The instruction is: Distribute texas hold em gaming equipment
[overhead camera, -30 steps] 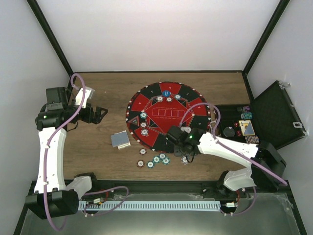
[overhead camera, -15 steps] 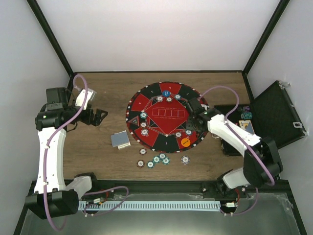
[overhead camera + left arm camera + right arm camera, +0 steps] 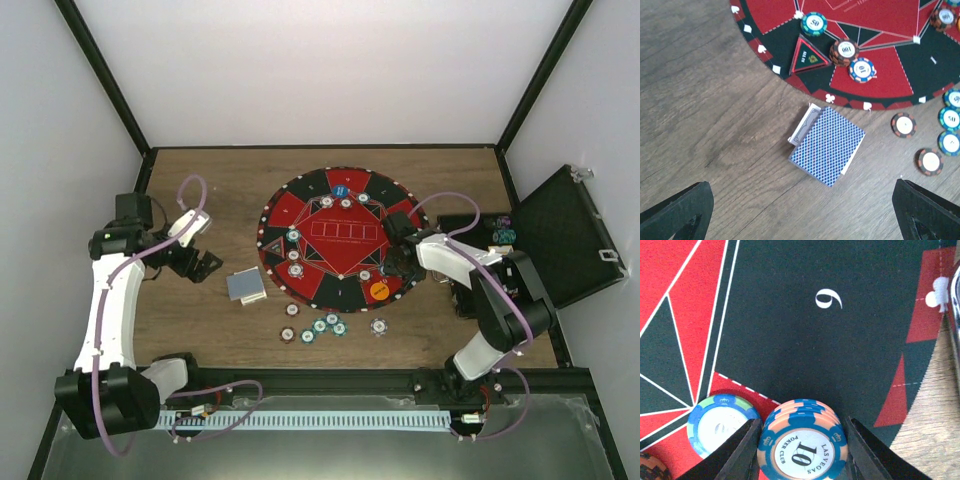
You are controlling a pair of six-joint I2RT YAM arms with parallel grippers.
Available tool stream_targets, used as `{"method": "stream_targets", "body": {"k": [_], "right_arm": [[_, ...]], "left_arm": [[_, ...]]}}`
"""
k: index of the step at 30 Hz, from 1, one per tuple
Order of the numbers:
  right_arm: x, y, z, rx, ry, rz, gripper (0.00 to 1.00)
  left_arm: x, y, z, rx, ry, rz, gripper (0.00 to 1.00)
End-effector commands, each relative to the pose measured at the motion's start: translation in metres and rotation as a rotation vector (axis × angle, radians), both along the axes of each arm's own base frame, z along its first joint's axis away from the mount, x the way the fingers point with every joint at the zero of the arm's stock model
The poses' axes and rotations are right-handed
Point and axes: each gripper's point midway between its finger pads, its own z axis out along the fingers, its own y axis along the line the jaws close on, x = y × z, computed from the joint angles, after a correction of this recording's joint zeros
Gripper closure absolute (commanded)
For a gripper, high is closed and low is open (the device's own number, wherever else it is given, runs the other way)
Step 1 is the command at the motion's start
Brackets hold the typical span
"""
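A small stack of blue-and-orange chips (image 3: pixel 805 452) is pinched in the right gripper (image 3: pixel 802 440) over a black section of the mat (image 3: pixel 790 330). The left gripper (image 3: pixel 800 215) is spread wide above the wooden surface (image 3: pixel 715 100), near a deck of cards (image 3: pixel 827 145).

The table (image 3: pixel 705 100) reads as brown wood grain, matt, with fine lines running through it. The round mat (image 3: pixel 790 340) looks flat, smooth and matt, its red and black printed on. The stack of chips (image 3: pixel 802 450) carries a slight sheen, hard plastic by the look, with a smooth white printed centre. The card deck (image 3: pixel 830 145) looks like smooth coated paper with a crosshatch print. On the left gripper (image 3: pixel 800 185), the fingers (image 3: pixel 675 215) are matt black plastic. The left arm (image 3: pixel 108 300) wears a glossy white plastic shell.
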Motion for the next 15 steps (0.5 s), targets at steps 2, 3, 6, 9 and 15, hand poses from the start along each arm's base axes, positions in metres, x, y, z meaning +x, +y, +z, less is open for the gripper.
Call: {"method": "stream_targets", "body": {"k": [2, 3, 6, 9, 15], "right_arm": [[0.007, -0.001, -0.005, 0.008, -0.018, -0.027, 0.72], [0.006, -0.002, -0.006, 0.002, -0.013, -0.032, 0.71], [0.003, -0.006, -0.008, -0.013, -0.009, -0.043, 0.67], [0.001, -0.008, -0.005, -0.017, -0.011, -0.047, 0.54], [0.009, -0.005, 0.029, 0.01, -0.084, -0.035, 0.27]], "left_arm": [[-0.008, -0.002, -0.016, 0.05, -0.007, -0.128, 0.0], [-0.01, -0.002, -0.018, 0.053, -0.008, -0.143, 0.0], [-0.011, -0.003, -0.021, 0.062, -0.015, -0.167, 0.0], [-0.015, -0.004, -0.024, 0.062, -0.017, -0.192, 0.0], [-0.025, -0.01, -0.035, 0.058, -0.022, -0.269, 0.0]]}}
